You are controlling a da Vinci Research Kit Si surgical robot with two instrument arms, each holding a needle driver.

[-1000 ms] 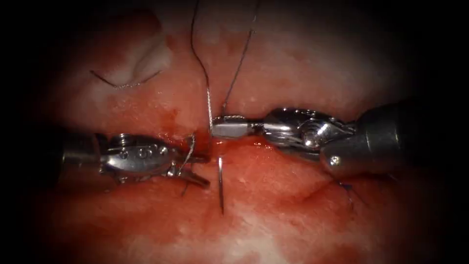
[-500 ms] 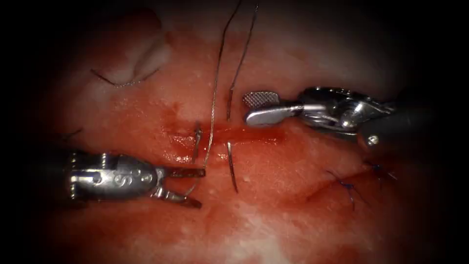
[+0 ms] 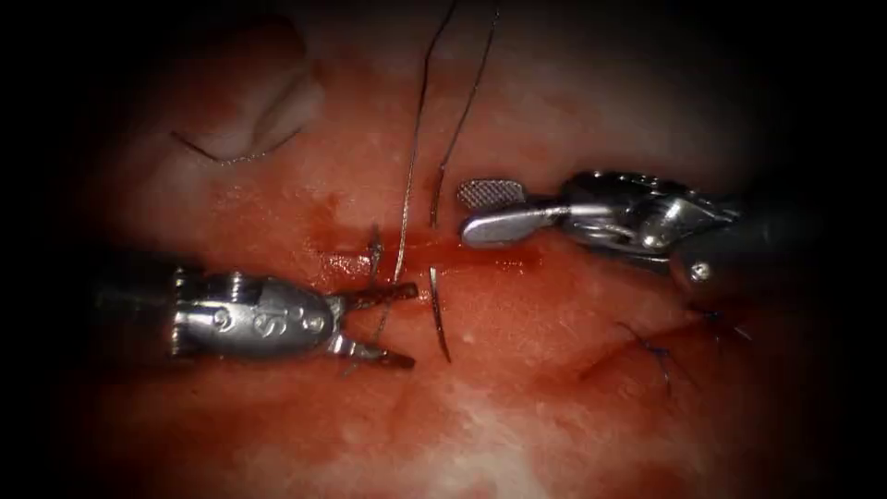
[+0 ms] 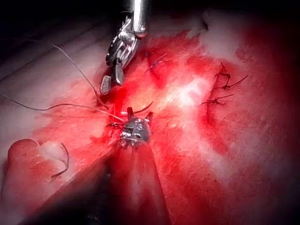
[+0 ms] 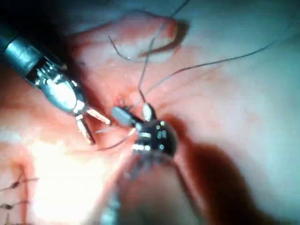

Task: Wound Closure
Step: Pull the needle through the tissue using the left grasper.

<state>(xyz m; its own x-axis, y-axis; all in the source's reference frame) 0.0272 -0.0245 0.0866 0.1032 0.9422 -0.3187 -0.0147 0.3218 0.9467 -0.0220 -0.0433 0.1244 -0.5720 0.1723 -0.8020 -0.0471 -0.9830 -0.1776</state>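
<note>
Left of the cut (image 3: 434,254), the left tool (image 3: 393,323) lies low over wet red tissue (image 3: 517,388), its slim jaws spread and holding nothing, with thread (image 3: 407,212) running between them. The curved steel needle (image 3: 438,314) stands in the tissue just below the cut, free of both tools. Right of the cut, the right tool (image 3: 485,211) hovers with open room around it, ridged jaws apart and empty.

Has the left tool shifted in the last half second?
Yes. The left tool, jaws open and empty, has moved right and slightly up, closer to the needle standing in the tissue.
</note>
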